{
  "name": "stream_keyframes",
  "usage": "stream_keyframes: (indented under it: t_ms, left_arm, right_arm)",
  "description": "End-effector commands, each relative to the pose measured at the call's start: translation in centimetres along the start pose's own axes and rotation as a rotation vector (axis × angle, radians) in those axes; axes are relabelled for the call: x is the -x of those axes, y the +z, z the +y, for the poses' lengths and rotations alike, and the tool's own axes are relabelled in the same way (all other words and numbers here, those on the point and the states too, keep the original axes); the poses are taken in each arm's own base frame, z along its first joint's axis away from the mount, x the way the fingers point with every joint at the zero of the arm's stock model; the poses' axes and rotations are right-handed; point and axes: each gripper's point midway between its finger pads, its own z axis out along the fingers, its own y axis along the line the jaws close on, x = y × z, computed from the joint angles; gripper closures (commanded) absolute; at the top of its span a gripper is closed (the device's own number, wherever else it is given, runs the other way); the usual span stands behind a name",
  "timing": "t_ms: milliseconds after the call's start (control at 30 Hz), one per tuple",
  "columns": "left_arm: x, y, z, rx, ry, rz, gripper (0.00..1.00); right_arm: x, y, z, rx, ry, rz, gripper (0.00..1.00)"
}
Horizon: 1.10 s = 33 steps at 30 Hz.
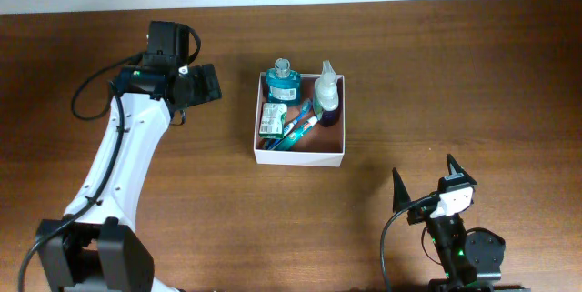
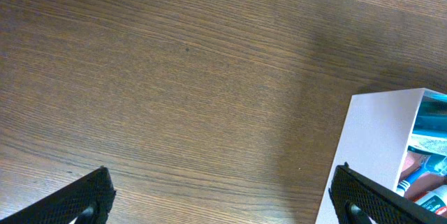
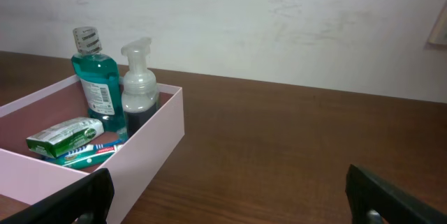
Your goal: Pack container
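The container [image 1: 298,156] is a square shallow box with white walls and a reddish-brown inside, at the table's middle. In it stand a teal mouthwash bottle [image 1: 284,81] and a clear pump bottle [image 1: 327,89]. A green-and-white packet [image 1: 271,119], a toothbrush and a toothpaste tube lie in it too. My left gripper [image 1: 202,85] is open and empty, left of the container. Its wrist view shows the container's white wall [image 2: 377,154] by the right finger. My right gripper [image 1: 424,183] is open and empty, at the front right of the container [image 3: 150,151].
The brown wooden table [image 1: 455,74] runs to a pale wall at the back [image 3: 279,21]. The left arm's black cable [image 1: 91,87] loops at the left. The right arm's base [image 1: 464,251] sits at the front edge.
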Motion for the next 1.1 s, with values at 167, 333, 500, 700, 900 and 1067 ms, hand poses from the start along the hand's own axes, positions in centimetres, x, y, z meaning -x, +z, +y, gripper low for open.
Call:
stream_keyframes:
  t_ms: [167,333,500,700,900,1067]
  left_arm:
    - [0.77,-0.96,0.24,0.003,0.000,-0.031,0.01]
    - [0.78,-0.97,0.23,0.003,0.000,-0.032,0.01]
    - [0.77,-0.96,0.24,0.003,0.000,-0.031,0.01]
    - [0.78,-0.97,0.23,0.003,0.000,-0.032,0.01]
    - [0.43,-0.86,0.33,0.005,0.002,-0.023,0.01]
    - [0.19,-1.78,0.56,0.005,0.002,-0.024,0.01]
  right_arm:
    - [-0.14,-0.01,0.16,0.005,0.008,0.001,0.01]
    - [-0.15,-0.01,0.16,0.005,0.008,0.001,0.01]
    - [-0.14,-0.01,0.16,0.005,0.008,0.001,0.02]
    - [-0.14,-0.01,0.16,0.005,0.008,0.001,0.01]
    - [-0.14,-0.01,0.16,0.005,0.008,0.001,0.01]
    - [-0.14,-0.01,0.16,0.005,0.008,0.001,0.01]
